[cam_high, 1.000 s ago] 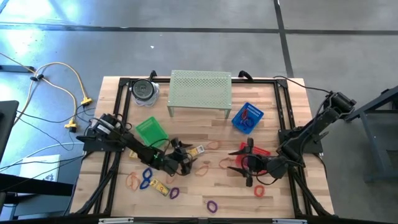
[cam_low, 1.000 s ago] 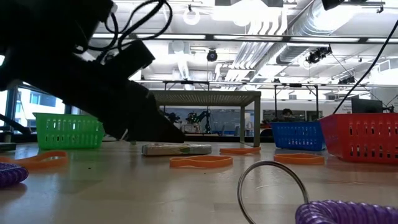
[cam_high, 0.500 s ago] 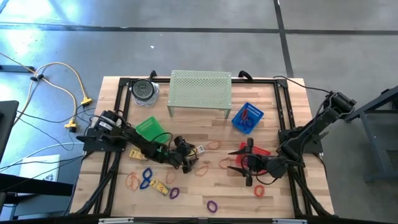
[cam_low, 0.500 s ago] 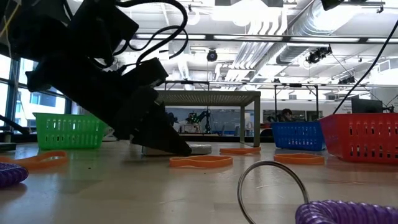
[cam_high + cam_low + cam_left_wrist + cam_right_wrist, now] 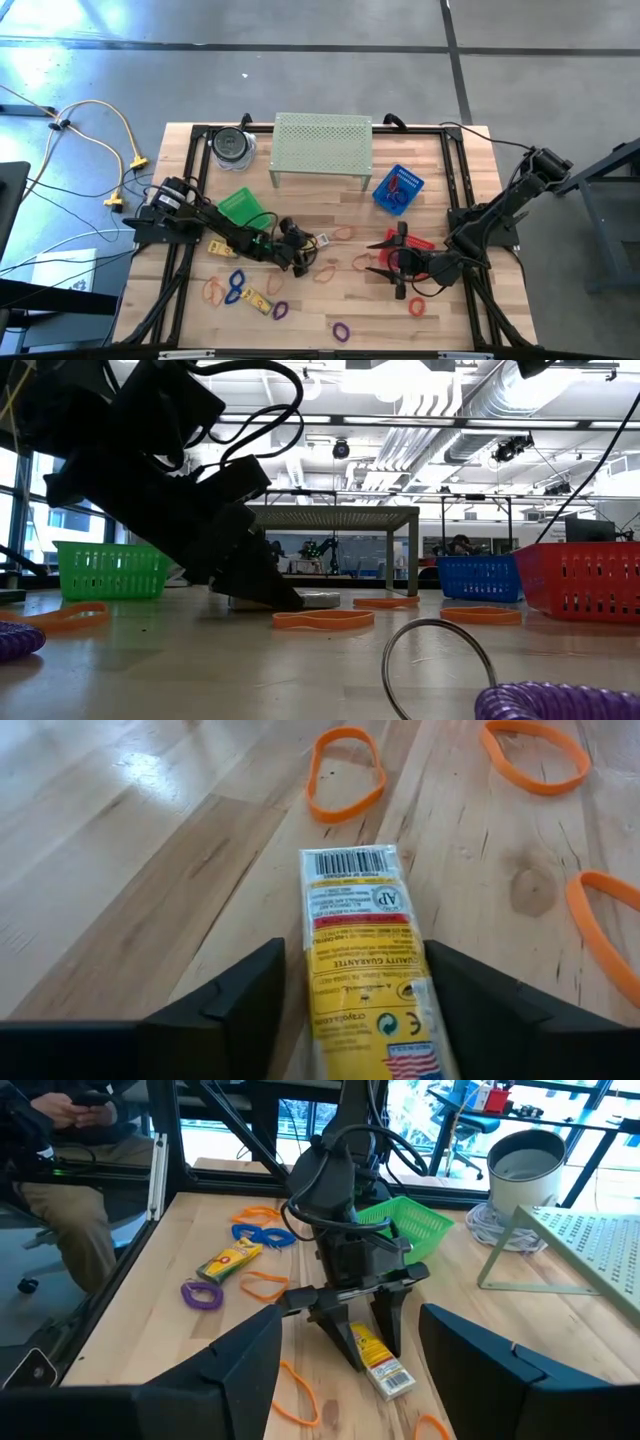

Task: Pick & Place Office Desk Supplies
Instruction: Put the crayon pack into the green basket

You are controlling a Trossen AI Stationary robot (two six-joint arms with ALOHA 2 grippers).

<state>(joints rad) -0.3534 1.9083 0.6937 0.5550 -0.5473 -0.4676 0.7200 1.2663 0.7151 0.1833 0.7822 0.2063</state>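
Left tool [image 5: 350, 1020] straddles yellow packet [image 5: 362, 960]; fingers apart; right tool [image 5: 398, 262] idle

Overhead looks straight down, low sits at tabletop level, wrists look forward; all share the yellow packet [image 5: 362, 960].

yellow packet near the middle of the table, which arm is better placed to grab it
Left. The left gripper already straddles the yellow packet, one finger on each side, down at the table. The right gripper waits open by the red basket, pointed toward the packet but well apart from it.
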